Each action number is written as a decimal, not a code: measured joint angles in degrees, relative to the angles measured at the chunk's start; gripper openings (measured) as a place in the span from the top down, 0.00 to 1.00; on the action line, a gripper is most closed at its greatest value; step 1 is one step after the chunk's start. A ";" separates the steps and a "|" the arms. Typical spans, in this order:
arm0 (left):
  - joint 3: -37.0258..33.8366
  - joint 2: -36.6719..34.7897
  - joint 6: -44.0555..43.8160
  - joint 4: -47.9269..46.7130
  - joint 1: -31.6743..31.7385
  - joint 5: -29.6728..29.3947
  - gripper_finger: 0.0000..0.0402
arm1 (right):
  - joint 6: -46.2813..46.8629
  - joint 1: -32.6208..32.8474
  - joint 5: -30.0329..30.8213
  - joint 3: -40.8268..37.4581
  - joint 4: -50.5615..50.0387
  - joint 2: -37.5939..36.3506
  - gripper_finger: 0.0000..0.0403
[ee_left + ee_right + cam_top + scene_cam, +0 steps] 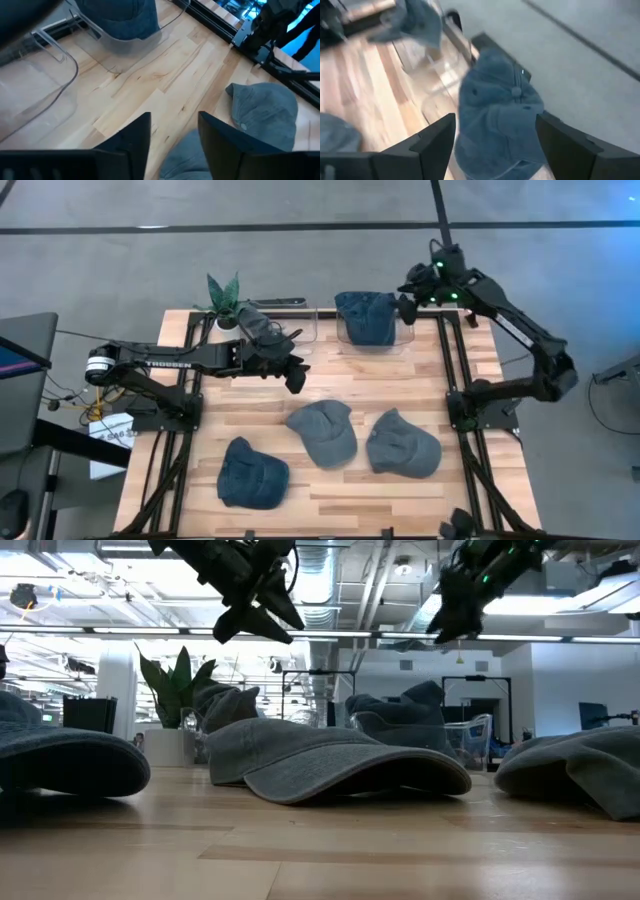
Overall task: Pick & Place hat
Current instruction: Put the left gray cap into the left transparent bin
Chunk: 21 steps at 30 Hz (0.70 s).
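Three hats lie crown up on the wooden table's near half: a blue hat [253, 473] at the left, a grey hat [325, 430] in the middle and a second grey hat [402, 445] to its right. Another blue hat [367, 318] rests in a clear bin [345, 335] at the far edge. My right gripper [408, 305] hovers open just right of and above that hat [500, 115] and touches nothing. My left gripper [295, 375] hangs open above bare wood [174, 135], left of table centre.
A second clear bin [35, 95] with a dark hat [255, 328] in it stands at the far left, beside a potted plant [225, 295]. Black frame rails [455, 370] run along both table sides. Bare wood lies between the bins and the three hats.
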 joint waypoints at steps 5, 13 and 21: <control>0.03 0.02 -4.16 2.54 -1.47 -0.07 0.52 | 2.06 3.24 -0.11 0.00 -2.26 -5.96 0.33; 9.14 0.07 -19.14 -13.68 -9.34 -10.26 0.51 | 8.73 10.68 -0.09 0.00 -9.22 -10.16 0.33; 11.60 1.84 -46.09 -31.35 -16.32 -8.37 0.51 | 17.26 18.82 0.01 0.00 -16.77 -10.13 0.33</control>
